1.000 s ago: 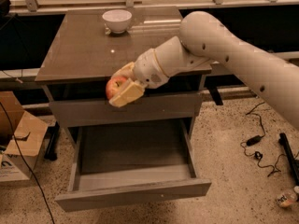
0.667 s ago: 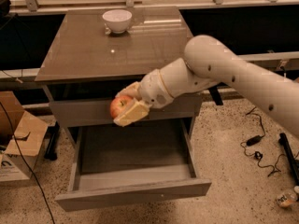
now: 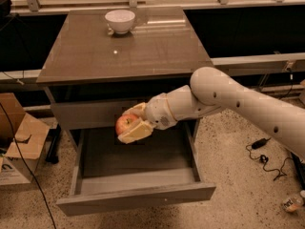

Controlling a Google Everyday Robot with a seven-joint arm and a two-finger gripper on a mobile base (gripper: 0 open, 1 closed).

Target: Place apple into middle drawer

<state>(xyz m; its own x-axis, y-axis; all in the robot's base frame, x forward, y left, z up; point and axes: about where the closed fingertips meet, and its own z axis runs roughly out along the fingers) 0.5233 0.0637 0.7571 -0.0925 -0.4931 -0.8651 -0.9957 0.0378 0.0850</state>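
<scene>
Nearest the camera, the middle drawer [image 3: 143,194] stood pulled fully out at the lower centre of the frame, its plain front and bare interior showing, and it had not shifted over the last second. What had changed was the height of the load. The end effector [image 3: 129,126] had come down from level with the front edge of the surface [image 3: 143,56], past the upper drawer front [image 3: 86,114], to a spot left of centre above the rear part of the open drawer. The white arm [image 3: 228,97] behind it had dropped and shifted slightly to the right as well.

This suggested the carry was over and the lowering well under way. The fruit was already inside the drawer's outline, though clearly above its floor, so only a little further descent and a release seemed to remain.

The end effector was clamped on the apple [image 3: 125,123], one pale finger above it and one beneath. The apple was round and red, with a paler yellowish patch near the top. Its left side was exposed and its right side was hidden by the fingers. No stem could be made out.

Farther back, in the upper part of the frame, the white bowl [image 3: 120,20] sat untouched near the rear edge of the surface.
</scene>
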